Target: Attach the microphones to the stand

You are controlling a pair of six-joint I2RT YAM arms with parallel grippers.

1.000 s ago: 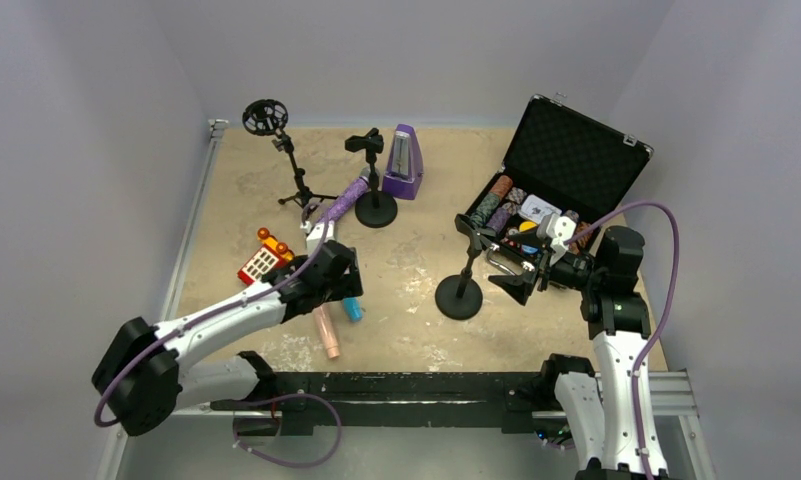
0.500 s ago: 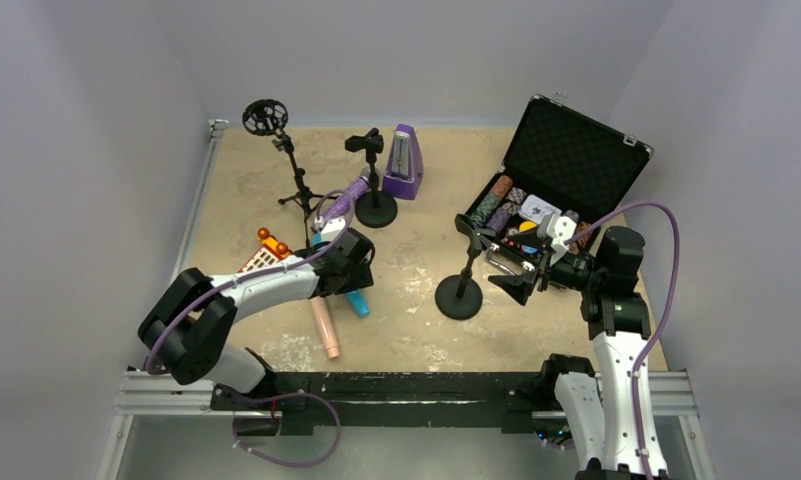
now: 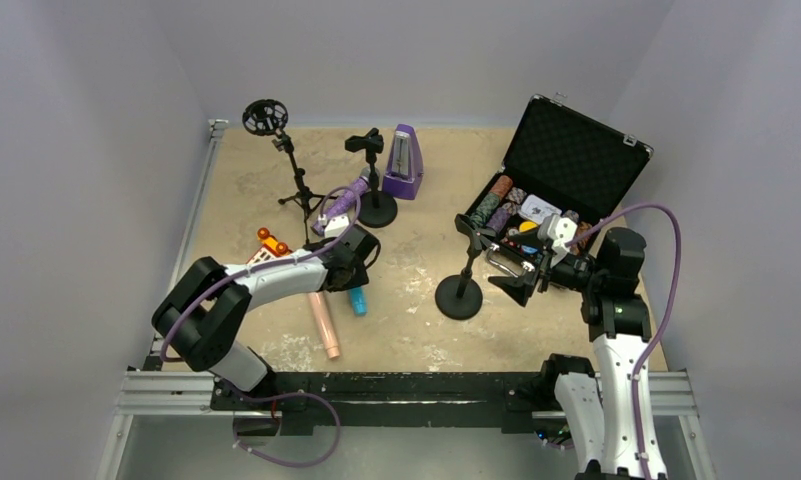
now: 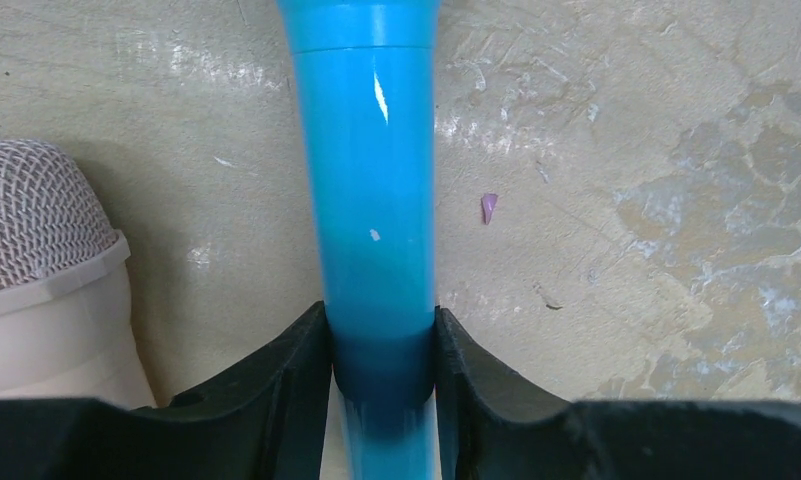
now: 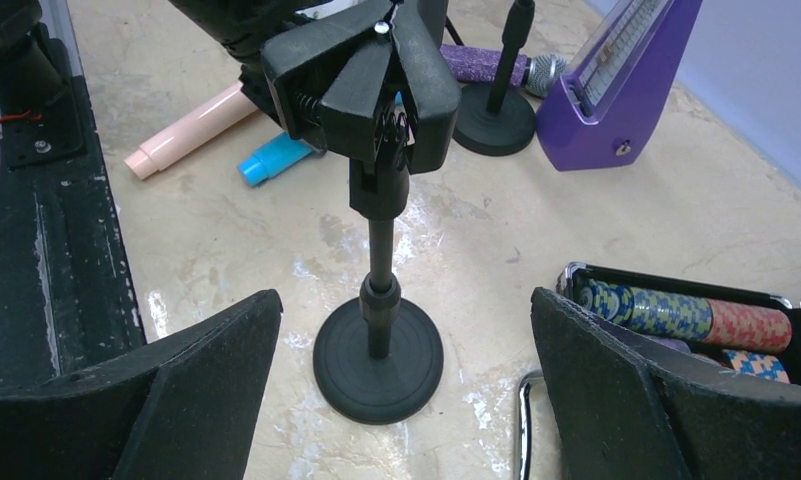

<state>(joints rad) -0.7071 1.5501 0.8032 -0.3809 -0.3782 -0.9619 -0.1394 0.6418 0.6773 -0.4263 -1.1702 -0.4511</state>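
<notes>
My left gripper (image 4: pixel 381 360) is shut on the bright blue microphone (image 4: pixel 376 200), its fingers pressed on both sides of the barrel. In the top view the gripper (image 3: pixel 354 278) sits over the blue microphone (image 3: pixel 357 300), low over the table. The pale pink microphone (image 3: pixel 324 322) lies beside it, with its mesh head at the left of the left wrist view (image 4: pixel 36 230). The glittery purple microphone (image 3: pixel 341 200) lies by the far stand (image 3: pixel 378 208). My right gripper (image 3: pixel 512 272) is open and empty, facing the near stand (image 5: pixel 379 260) with its black clip (image 5: pixel 361 80).
A tripod stand with a round mount (image 3: pixel 266 117) stands at the back left. A purple metronome (image 3: pixel 404 162) is behind the far stand. An open black case (image 3: pixel 566 165) with poker chips is at the right. A red and orange toy (image 3: pixel 266 250) lies at the left.
My left gripper has moved down, with the arm's elbow drawn in, and closed on the blue microphone. The right arm has not moved.
</notes>
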